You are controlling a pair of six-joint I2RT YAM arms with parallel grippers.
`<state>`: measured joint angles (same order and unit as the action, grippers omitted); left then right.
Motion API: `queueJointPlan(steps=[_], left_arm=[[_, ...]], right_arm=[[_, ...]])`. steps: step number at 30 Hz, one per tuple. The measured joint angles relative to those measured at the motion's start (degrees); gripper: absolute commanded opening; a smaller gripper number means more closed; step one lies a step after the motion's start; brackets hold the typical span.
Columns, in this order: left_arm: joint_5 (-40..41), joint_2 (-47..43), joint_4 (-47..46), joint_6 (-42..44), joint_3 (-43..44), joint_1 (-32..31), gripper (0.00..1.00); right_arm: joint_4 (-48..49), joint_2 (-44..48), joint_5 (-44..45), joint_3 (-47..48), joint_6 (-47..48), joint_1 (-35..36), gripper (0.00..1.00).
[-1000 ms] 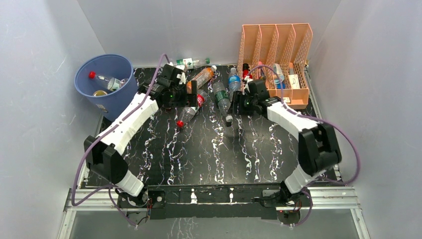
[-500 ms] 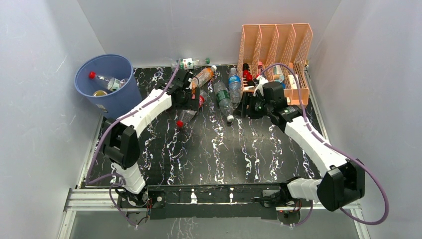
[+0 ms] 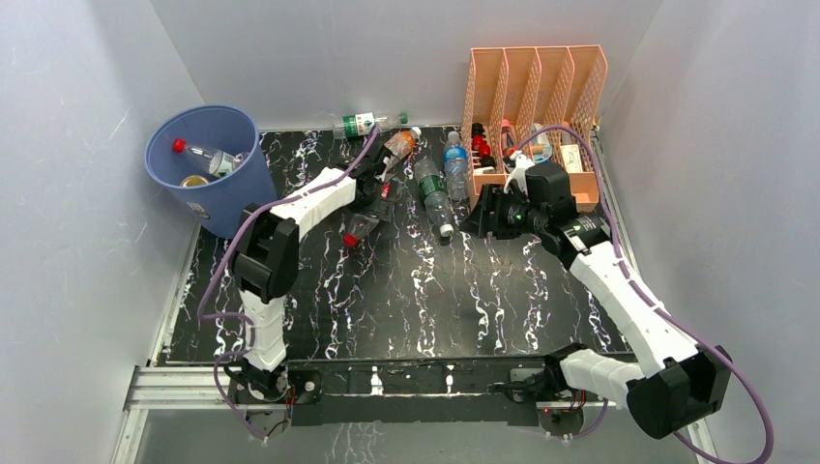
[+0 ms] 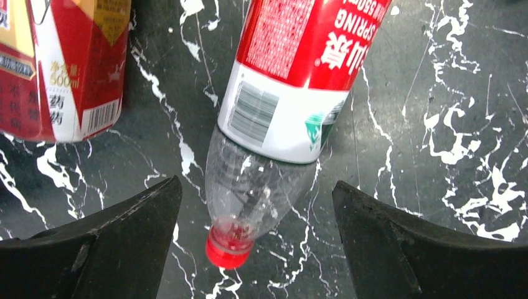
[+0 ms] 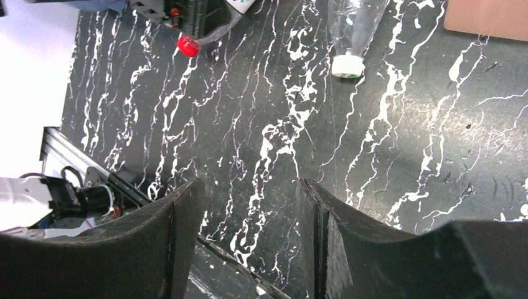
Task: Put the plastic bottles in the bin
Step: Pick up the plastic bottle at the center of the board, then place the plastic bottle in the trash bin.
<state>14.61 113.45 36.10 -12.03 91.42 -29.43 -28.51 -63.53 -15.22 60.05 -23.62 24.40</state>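
The left gripper (image 4: pixel 256 187) is wide apart, one finger on each side of a red-capped bottle (image 4: pixel 283 93) lying on the black desk (image 4: pixel 467 124). The right gripper (image 5: pixel 249 187) is apart too, holding nothing. The blue bin (image 3: pixel 218 193) stands far left with another bottle (image 3: pixel 198 152) inside.

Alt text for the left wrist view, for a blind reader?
A clear red-capped bottle with a red-and-white label lies on the black marbled table, cap toward the camera, between the left gripper's wide-open jaws, untouched. A second red-labelled bottle lies at upper left.
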Motion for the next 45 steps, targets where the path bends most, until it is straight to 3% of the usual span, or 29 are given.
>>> queueJointPlan(steps=[5,10,14,21,26,33,38,45], left_arm=[[0.13,4.11,-0.81,1.18,2.32,0.0,0.89],[-0.15,8.79,-2.16,1.84,3.04,0.0,0.6],[-0.46,9.33,-2.82,1.9,3.32,0.0,0.47],[-0.42,8.7,-1.03,1.03,4.37,-0.02,0.47],[-0.17,2.64,2.45,0.2,5.84,0.0,0.5],[1.09,-10.54,6.29,0.07,18.84,1.75,0.51],[0.52,-15.98,7.76,0.46,28.89,12.0,0.51],[2.25,-17.22,8.31,2.08,35.04,24.65,0.52]], right_arm=[[-1.86,1.38,-0.85,1.77,-1.18,0.0,0.67],[-2.23,2.82,-1.66,1.9,-1.68,0.0,0.67],[-2.54,3.8,-1.99,1.88,-1.7,0.0,0.67],[-2.84,5.7,-2.71,1.25,-1.7,0.0,0.67],[-3.08,5.97,-2.97,1.2,-1.73,0.0,0.67],[-3.04,5.99,-3.65,0.31,-1.73,0.0,0.67],[-2.99,5.97,-4.68,0.04,-0.24,0.0,0.67],[-3.08,5.66,-5.62,0.04,1.88,0.0,0.67]])
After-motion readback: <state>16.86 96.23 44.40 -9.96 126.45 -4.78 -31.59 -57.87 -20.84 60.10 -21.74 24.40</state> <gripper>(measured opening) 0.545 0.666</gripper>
